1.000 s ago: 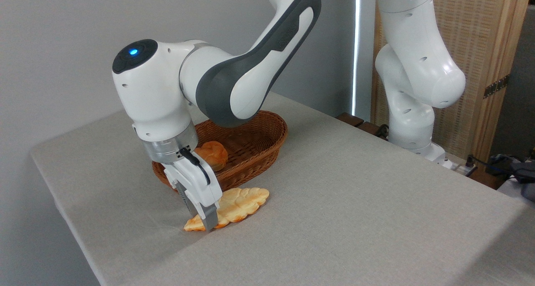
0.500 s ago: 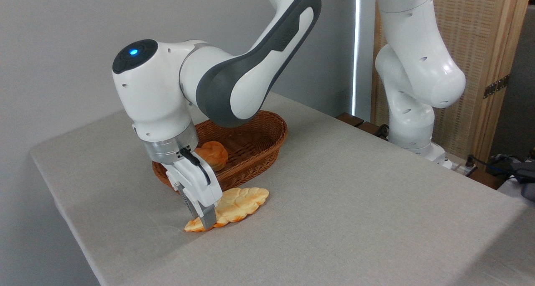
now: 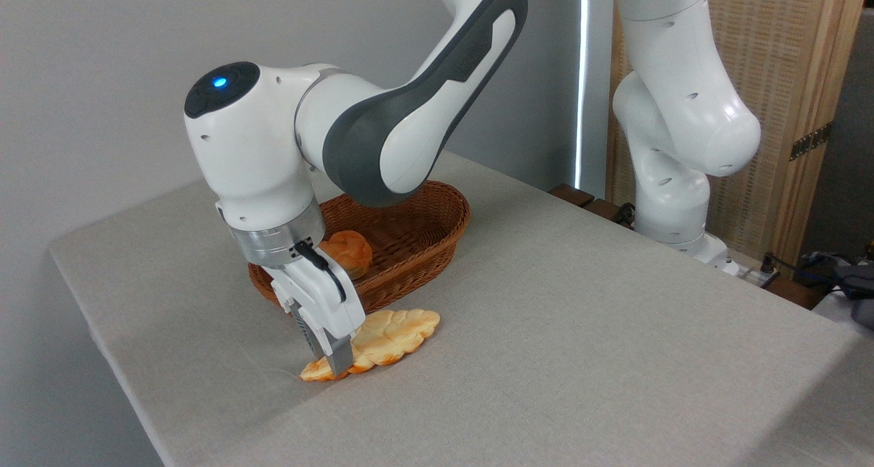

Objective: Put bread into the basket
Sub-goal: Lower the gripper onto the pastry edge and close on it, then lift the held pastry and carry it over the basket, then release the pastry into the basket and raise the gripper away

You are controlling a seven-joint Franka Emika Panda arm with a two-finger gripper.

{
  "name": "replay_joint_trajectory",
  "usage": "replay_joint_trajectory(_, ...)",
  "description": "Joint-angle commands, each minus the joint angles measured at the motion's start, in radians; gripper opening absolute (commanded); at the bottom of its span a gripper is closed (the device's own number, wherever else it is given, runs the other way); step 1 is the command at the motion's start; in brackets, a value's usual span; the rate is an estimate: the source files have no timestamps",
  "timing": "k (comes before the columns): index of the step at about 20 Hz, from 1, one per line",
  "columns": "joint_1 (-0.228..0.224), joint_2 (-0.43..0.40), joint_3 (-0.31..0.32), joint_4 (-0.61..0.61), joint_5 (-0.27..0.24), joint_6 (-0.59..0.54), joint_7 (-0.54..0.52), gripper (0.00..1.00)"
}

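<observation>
Gripper clamping onto bread near its left end, fingers pinching the loaf.

Bread lying on table just in front of basket, not inside yet. Small round bun sitting in basket's left part. Arm reaching down over basket w/ wrist above loaf.

My view: table covered in matt grey-beige cloth with a fine, even weave. Basket of reddish-brown woven wicker, ribbed and slightly shiny along the braided rim. Bread pale and lumpy, dull-surfaced, browned orange at the edges; bun in the basket, smoother and faintly glossy. I see the arm in glossy white and matt grey plastic, with a brushed metal ring. Far right, a woven cane panel framed in pale wood.
</observation>
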Motion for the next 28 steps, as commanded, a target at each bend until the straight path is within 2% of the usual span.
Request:
replay_joint_trajectory(1,0.003,-0.047,0.032,-0.004,-0.012,0.013,0.023,0.28)
replay_joint_trajectory(5,0.003,-0.09,0.075,0.0,-0.012,0.013,0.025,0.28)
replay_joint_trajectory(10,0.005,-0.153,0.081,0.0,-0.018,0.009,0.023,0.28)
replay_joint_trajectory(13,0.003,-0.188,0.069,0.0,-0.025,-0.013,0.016,0.28)
replay_joint_trajectory(16,-0.01,-0.214,0.061,0.0,-0.067,-0.075,0.013,0.28)
replay_joint_trajectory(18,-0.018,-0.228,0.026,0.0,-0.084,-0.12,-0.001,0.28)
replay_joint_trajectory(25,-0.018,-0.251,-0.049,-0.004,-0.102,-0.196,-0.188,0.28)
replay_joint_trajectory(27,-0.018,-0.251,-0.058,-0.004,-0.157,-0.247,-0.246,0.29)
replay_joint_trajectory(28,-0.02,-0.252,-0.061,-0.003,-0.159,-0.273,-0.268,0.42)
